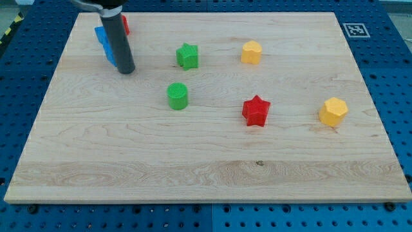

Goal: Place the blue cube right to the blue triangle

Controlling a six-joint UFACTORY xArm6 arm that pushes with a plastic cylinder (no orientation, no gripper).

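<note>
My tip [125, 71] rests on the wooden board near the view's top left. Right behind the rod, on its left side, blue block parts [103, 40] show; the rod covers much of them, so I cannot tell the blue cube from the blue triangle or how they sit against each other. A red block [125, 25] peeks out just right of the rod's upper part, mostly hidden.
A green star [187, 56] and a green cylinder [177, 95] lie right of my tip. A yellow block [251, 52] sits at top centre, a red star [255, 110] at centre right, another yellow block [333, 111] at far right. The board's left edge [45, 103] is close.
</note>
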